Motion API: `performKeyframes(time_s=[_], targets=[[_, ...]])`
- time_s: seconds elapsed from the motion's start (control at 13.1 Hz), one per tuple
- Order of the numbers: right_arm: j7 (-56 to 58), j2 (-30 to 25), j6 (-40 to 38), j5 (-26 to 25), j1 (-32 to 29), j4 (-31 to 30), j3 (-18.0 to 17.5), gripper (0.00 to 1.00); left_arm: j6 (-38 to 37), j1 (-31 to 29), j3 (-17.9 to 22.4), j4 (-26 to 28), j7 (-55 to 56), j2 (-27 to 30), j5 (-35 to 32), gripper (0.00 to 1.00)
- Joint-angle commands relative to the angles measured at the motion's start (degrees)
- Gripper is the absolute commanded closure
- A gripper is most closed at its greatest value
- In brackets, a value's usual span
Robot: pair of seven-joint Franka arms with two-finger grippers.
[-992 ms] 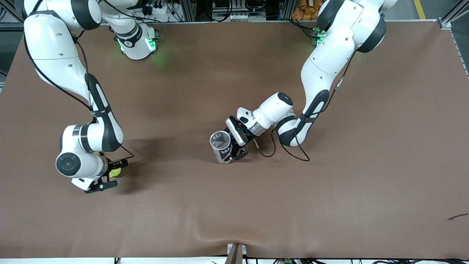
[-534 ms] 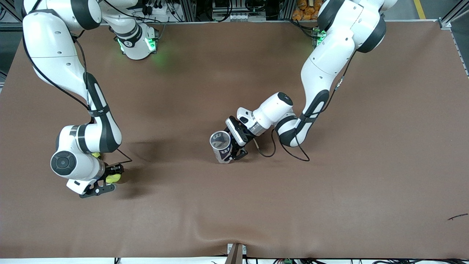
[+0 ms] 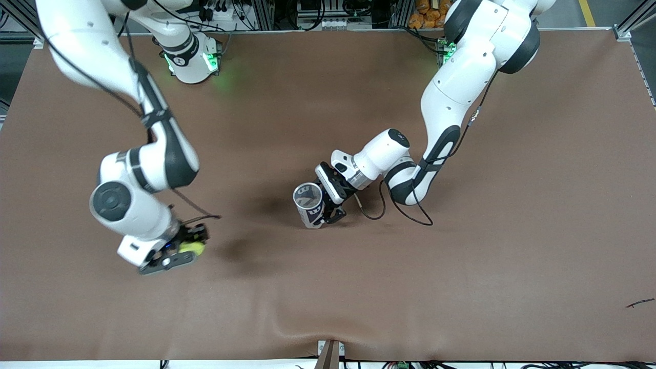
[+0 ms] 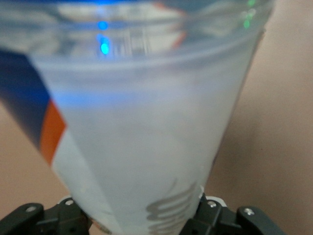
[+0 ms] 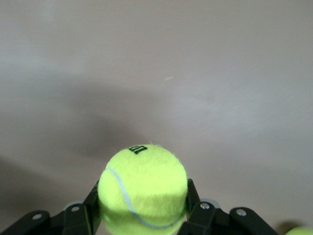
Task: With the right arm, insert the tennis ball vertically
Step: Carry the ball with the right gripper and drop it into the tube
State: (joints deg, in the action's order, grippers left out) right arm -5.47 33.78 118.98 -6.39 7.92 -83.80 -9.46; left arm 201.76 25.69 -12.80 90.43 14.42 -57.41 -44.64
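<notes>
The tennis ball (image 3: 191, 248) sits clamped between my right gripper's (image 3: 185, 249) fingers, up in the air over the brown table (image 3: 512, 230). Taking the can (image 3: 309, 204) as my landmark, the ball hangs over bare cloth toward the right arm's end of the table from it, well apart from its mouth. In my right wrist view the ball (image 5: 143, 193) fills the space between my two dark fingers (image 5: 80, 215), which press on its sides; its seam and a small black mark on its top show, and plain brown cloth lies under it. A sliver of a second yellow-green ball (image 5: 298, 231) shows at the corner of that same view; I cannot tell where it lies.

The can is held tilted in the air near the middle of the table, its open rim facing up and a dark label with white lettering around its side. My left gripper (image 3: 328, 202) is closed on the can's side, just beside it toward the left arm's end of the table. In my left wrist view the can's clear wall (image 4: 146, 112) fills nearly everything, with blue and orange of the label at one edge.
</notes>
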Motion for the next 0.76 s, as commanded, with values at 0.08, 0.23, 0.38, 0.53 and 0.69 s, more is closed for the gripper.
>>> performKeyframes(time_s=[0.08, 0.23, 0.38, 0.53, 0.69], targets=[[-16.02, -3.11, -4.44, 0.94, -0.45, -1.54, -9.5, 0.61, 0.92, -0.03, -0.03, -0.78, 0.61, -0.25, -1.32, 0.26], [-24.29, -3.11, -6.57, 3.82, -1.15, -1.1, -14.34, 0.61, 0.92, -0.03, 0.05, -0.78, 0.61, -0.34, -1.24, 0.26], [-29.14, -3.11, -6.66, 11.45, -0.72, 0.74, -14.89, 0.62, 0.92, -0.03, -0.03, -0.78, 0.61, -0.25, -1.24, 0.26], [-30.73, -3.11, -7.18, 16.3, -0.45, 2.59, -14.89, 0.62, 0.92, -0.03, -0.03, -0.87, 0.69, -0.25, -1.24, 0.26], [-33.98, -2.85, -7.45, 19.21, -0.01, 4.25, -14.97, 0.62, 0.92, -0.03, -0.03, -0.87, 0.69, -0.25, -1.24, 0.26]])
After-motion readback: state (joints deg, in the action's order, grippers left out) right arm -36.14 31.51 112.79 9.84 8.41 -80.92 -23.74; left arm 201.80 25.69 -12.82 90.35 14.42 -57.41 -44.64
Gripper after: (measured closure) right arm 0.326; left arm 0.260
